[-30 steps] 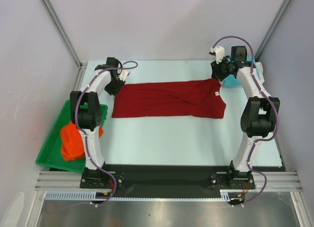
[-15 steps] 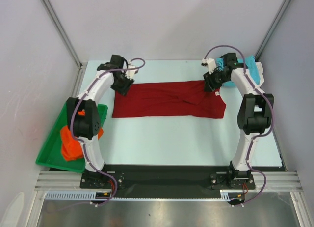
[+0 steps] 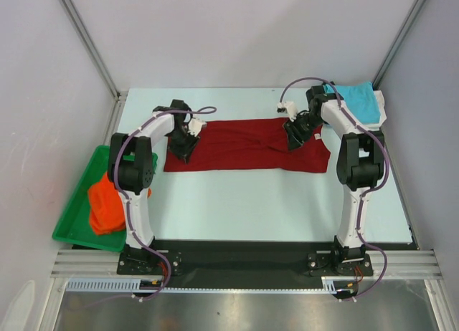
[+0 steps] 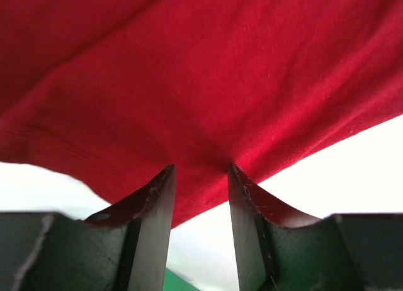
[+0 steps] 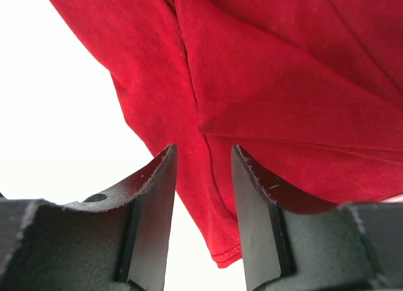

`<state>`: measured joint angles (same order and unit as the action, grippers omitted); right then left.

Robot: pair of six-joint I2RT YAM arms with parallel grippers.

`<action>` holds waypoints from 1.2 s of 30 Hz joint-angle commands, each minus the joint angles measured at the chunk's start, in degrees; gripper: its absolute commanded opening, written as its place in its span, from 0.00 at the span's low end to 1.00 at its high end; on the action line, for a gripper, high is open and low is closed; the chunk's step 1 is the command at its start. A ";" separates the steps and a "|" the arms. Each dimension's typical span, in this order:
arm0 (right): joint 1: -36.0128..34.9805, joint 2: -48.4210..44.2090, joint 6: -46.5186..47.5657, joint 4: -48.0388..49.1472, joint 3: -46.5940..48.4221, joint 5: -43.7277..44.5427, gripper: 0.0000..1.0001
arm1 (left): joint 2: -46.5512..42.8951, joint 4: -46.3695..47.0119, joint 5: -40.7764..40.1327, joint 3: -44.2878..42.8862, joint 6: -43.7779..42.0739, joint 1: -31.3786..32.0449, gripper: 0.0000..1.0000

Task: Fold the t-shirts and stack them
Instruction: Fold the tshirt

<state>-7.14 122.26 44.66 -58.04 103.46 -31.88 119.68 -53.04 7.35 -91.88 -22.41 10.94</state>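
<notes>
The dark red t-shirt (image 3: 244, 145) lies spread flat and wide across the back half of the table. It fills the left wrist view (image 4: 189, 83) and the right wrist view (image 5: 277, 83). My left gripper (image 3: 181, 141) is open over the shirt's left end, with its tips (image 4: 200, 168) at the cloth's edge. My right gripper (image 3: 295, 134) is open over the shirt's right part, with its tips (image 5: 203, 147) above a hemmed edge. The turquoise t-shirt (image 3: 356, 102) lies at the back right corner. The orange t-shirt (image 3: 104, 205) lies bunched in the green tray (image 3: 79, 234).
The green tray sits on the table's front left, beside the left arm's base. Metal frame posts stand at the back corners, and grey walls close in the back and sides. Bare pale table shows in front of the red shirt.
Both grippers have moved from the back corners inward and down onto the red shirt's two ends. The right arm has moved partly off the turquoise shirt, which now shows more.
</notes>
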 commanded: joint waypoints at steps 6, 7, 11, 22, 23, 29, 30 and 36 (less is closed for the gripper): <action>-1.74 -1.50 2.18 -1.29 -1.86 3.66 0.48 | 0.38 1.27 2.23 -0.32 0.97 -0.48 0.43; -1.91 -0.97 2.18 -1.02 -1.77 4.01 0.48 | 0.55 1.27 2.23 -0.41 1.06 -0.48 0.43; -2.53 0.96 1.66 0.12 0.59 4.72 0.49 | 1.52 1.36 1.61 -0.41 1.49 -0.48 0.43; -3.94 4.48 0.95 2.14 3.24 8.15 0.48 | 2.14 1.97 1.26 0.03 2.90 -0.57 0.43; -3.94 4.48 0.86 2.23 3.07 8.67 0.47 | 2.14 2.06 1.17 0.03 2.99 -0.48 0.43; -4.29 3.69 -0.63 5.04 2.45 10.96 0.27 | 2.49 2.41 1.26 0.12 3.25 -0.48 0.42; -4.29 3.43 -0.81 5.48 2.54 11.31 0.24 | 2.40 2.41 1.26 0.12 3.25 -0.48 0.42; -5.34 3.16 -0.98 7.15 6.30 13.77 0.18 | 2.32 2.67 1.17 0.47 2.99 -0.48 0.42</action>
<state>-11.46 126.87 44.16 -53.30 105.16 -20.16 121.12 -52.07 7.73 -91.48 -19.92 10.74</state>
